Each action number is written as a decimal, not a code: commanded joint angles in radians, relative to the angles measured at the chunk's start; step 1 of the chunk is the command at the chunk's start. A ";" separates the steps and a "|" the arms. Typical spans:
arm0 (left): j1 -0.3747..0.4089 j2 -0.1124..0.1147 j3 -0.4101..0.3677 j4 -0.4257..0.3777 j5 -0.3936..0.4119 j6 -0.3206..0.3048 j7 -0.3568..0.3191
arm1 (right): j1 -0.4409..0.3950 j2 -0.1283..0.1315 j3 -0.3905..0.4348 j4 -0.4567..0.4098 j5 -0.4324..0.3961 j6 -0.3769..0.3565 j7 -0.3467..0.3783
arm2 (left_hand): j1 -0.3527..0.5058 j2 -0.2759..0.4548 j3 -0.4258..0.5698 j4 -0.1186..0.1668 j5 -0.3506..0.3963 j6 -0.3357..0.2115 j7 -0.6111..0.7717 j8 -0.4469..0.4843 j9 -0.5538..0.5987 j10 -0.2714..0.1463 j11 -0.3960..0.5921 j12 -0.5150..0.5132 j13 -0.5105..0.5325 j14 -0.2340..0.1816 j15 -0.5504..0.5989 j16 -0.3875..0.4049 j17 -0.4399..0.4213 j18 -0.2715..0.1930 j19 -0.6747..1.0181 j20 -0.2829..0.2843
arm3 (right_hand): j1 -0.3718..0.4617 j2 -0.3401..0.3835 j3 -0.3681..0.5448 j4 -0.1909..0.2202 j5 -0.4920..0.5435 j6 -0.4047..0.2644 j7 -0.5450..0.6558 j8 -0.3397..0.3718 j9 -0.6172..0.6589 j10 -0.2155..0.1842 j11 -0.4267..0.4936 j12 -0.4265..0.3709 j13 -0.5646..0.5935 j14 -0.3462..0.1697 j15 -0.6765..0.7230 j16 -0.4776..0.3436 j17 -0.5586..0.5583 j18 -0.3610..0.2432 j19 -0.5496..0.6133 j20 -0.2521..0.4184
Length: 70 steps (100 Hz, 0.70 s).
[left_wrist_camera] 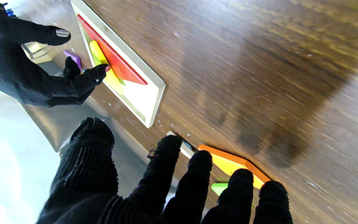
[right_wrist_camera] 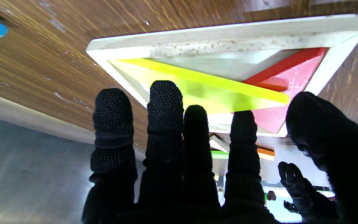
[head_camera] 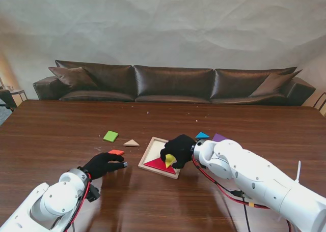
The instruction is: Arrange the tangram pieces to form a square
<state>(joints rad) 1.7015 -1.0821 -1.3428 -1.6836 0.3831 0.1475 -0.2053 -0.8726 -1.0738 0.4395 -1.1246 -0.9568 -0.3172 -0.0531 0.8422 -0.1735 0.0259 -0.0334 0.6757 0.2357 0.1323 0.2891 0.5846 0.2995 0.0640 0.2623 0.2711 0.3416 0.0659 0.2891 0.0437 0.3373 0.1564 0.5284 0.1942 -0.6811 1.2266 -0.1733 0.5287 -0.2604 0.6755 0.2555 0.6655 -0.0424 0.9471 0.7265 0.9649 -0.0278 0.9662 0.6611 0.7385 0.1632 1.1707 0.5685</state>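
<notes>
Now, on the stand view, I take the pale wooden tray [head_camera: 151, 151] as my landmark on the dark, glossy wood-grain table [head_camera: 51, 135]. A red triangle [head_camera: 158, 164] lies flat in its corner nearest me. My right hand [head_camera: 178, 149], black-gloved, sits over the tray with a yellow triangle [head_camera: 170, 160] under its fingers; whether it pinches or only presses the piece I cannot tell. Left of the tray lie a tan triangle [head_camera: 131, 143], a green square [head_camera: 110, 136] and an orange piece [head_camera: 116, 152]; a blue triangle [head_camera: 202, 136] and a purple piece [head_camera: 219, 138] lie right of it. My left hand [head_camera: 103, 164] hovers just beside the orange piece, fingers apart, holding nothing.

From the left wrist, my knit fingertips [left_wrist_camera: 200, 161] show in front of that orange piece, with bare table between it and the tray's square rim [left_wrist_camera: 154, 105].

From the right wrist, the yellow triangle [right_wrist_camera: 197, 90] sits tilted, its long edge overlapping the red triangle [right_wrist_camera: 287, 77], with bare tray floor [right_wrist_camera: 225, 67] behind.
</notes>
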 commanded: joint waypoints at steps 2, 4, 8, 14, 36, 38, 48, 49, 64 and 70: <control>0.004 -0.001 0.000 -0.003 -0.002 0.000 -0.017 | -0.010 0.009 0.004 -0.009 -0.006 -0.007 0.023 | 0.012 0.031 -0.021 0.021 0.018 0.000 0.002 0.007 0.020 0.010 0.003 0.005 0.019 -0.005 0.005 0.006 -0.001 -0.017 0.000 0.003 | -0.046 -0.010 0.007 0.021 0.023 0.020 0.021 0.009 0.023 -0.011 -0.004 -0.011 0.037 -0.010 -0.004 0.003 -0.198 -0.007 0.036 0.007; 0.004 -0.001 0.000 -0.003 -0.002 0.000 -0.017 | -0.011 0.010 0.006 -0.010 -0.006 -0.008 0.026 | 0.012 0.031 -0.021 0.021 0.018 0.000 0.002 0.007 0.020 0.010 0.003 0.005 0.019 -0.005 0.005 0.006 -0.001 -0.019 0.000 0.003 | -0.046 -0.009 0.007 0.021 0.024 0.022 0.021 0.010 0.022 -0.010 -0.005 -0.012 0.037 -0.010 -0.004 0.003 -0.198 -0.007 0.035 0.007; 0.004 -0.001 0.000 -0.003 -0.002 0.000 -0.017 | -0.013 0.011 0.008 -0.011 -0.009 -0.010 0.027 | 0.013 0.031 -0.020 0.021 0.019 0.001 0.003 0.008 0.021 0.012 0.004 0.005 0.020 -0.004 0.006 0.006 0.000 -0.018 0.000 0.003 | -0.047 -0.009 0.006 0.021 0.024 0.024 0.021 0.010 0.023 -0.010 -0.004 -0.012 0.037 -0.010 -0.004 0.003 -0.199 -0.007 0.035 0.006; 0.005 -0.001 0.000 -0.003 -0.001 0.001 -0.017 | -0.017 0.014 0.015 -0.014 -0.015 -0.016 0.027 | 0.013 0.031 -0.021 0.021 0.019 0.000 0.003 0.007 0.020 0.009 0.003 0.005 0.020 -0.004 0.006 0.006 0.000 -0.017 0.000 0.003 | -0.046 -0.011 0.007 0.021 0.030 0.020 0.024 0.011 0.023 -0.011 -0.005 -0.012 0.039 -0.012 -0.005 0.003 -0.198 -0.008 0.035 0.006; 0.005 -0.001 0.000 -0.003 -0.002 0.003 -0.017 | -0.040 0.021 0.048 -0.032 -0.025 -0.027 0.033 | 0.013 0.031 -0.021 0.021 0.020 0.001 0.003 0.008 0.022 0.010 0.004 0.005 0.020 -0.004 0.006 0.006 0.000 -0.018 0.000 0.003 | -0.046 -0.012 0.007 0.020 0.036 0.019 0.026 0.012 0.028 -0.010 -0.009 -0.015 0.043 -0.013 -0.007 0.001 -0.195 -0.008 0.035 0.005; 0.006 -0.001 0.001 -0.003 -0.002 0.003 -0.017 | -0.040 0.021 0.048 -0.032 -0.025 -0.028 0.034 | 0.013 0.031 -0.021 0.021 0.019 0.002 0.003 0.007 0.022 0.009 0.004 0.005 0.020 -0.004 0.006 0.006 0.000 -0.018 0.000 0.003 | -0.046 -0.012 0.007 0.019 0.035 0.020 0.026 0.012 0.029 -0.010 -0.009 -0.015 0.043 -0.014 -0.007 0.001 -0.195 -0.008 0.035 0.005; 0.006 -0.001 0.000 -0.003 -0.001 0.003 -0.017 | -0.044 0.023 0.053 -0.033 -0.027 -0.031 0.035 | 0.012 0.031 -0.021 0.021 0.019 0.000 0.003 0.007 0.021 0.008 0.004 0.005 0.020 -0.005 0.006 0.006 -0.001 -0.018 0.000 0.003 | -0.047 -0.013 0.008 0.019 0.037 0.021 0.026 0.013 0.031 -0.009 -0.009 -0.015 0.045 -0.015 -0.007 0.001 -0.194 -0.009 0.035 0.004; 0.006 -0.001 0.000 -0.003 -0.001 0.003 -0.017 | -0.044 0.023 0.054 -0.033 -0.027 -0.031 0.035 | 0.012 0.031 -0.021 0.021 0.019 0.000 0.003 0.007 0.021 0.008 0.004 0.005 0.020 -0.005 0.006 0.006 -0.001 -0.018 0.000 0.003 | -0.047 -0.014 0.008 0.019 0.038 0.022 0.027 0.013 0.031 -0.009 -0.009 -0.015 0.045 -0.015 -0.008 0.001 -0.194 -0.009 0.035 0.004; 0.007 -0.001 0.000 -0.003 -0.001 0.003 -0.016 | -0.055 0.029 0.072 -0.042 -0.034 -0.038 0.047 | 0.013 0.031 -0.021 0.021 0.020 0.002 0.003 0.008 0.022 0.009 0.004 0.005 0.020 -0.004 0.006 0.006 -0.001 -0.017 -0.001 0.003 | -0.048 -0.014 0.007 0.018 0.038 0.029 0.028 0.014 0.032 -0.010 -0.009 -0.016 0.046 -0.015 -0.009 0.001 -0.193 -0.011 0.035 0.003; 0.007 -0.001 0.000 -0.003 -0.002 0.003 -0.016 | -0.059 0.031 0.079 -0.045 -0.037 -0.042 0.051 | 0.013 0.031 -0.021 0.021 0.020 0.001 0.003 0.008 0.022 0.010 0.004 0.005 0.021 -0.004 0.006 0.006 0.000 -0.017 0.000 0.003 | -0.047 -0.014 0.008 0.018 0.040 0.030 0.029 0.014 0.032 -0.009 -0.009 -0.016 0.046 -0.015 -0.009 0.001 -0.192 -0.011 0.035 0.003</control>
<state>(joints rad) 1.7043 -1.0821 -1.3426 -1.6834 0.3830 0.1480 -0.2048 -0.9239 -1.0498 0.5156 -1.1633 -0.9861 -0.3521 -0.0211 0.8422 -0.1732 0.0259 -0.0334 0.6774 0.2357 0.1325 0.2897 0.5848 0.2996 0.0639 0.2624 0.2712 0.3416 0.0659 0.2891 0.0437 0.3373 0.1564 0.5284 0.1942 -0.6820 1.2266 -0.1732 0.5465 -0.2597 0.6776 0.2556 0.6769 -0.0426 0.9463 0.7252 0.9763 -0.0311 0.9584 0.6611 0.7385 0.1628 1.1707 0.5685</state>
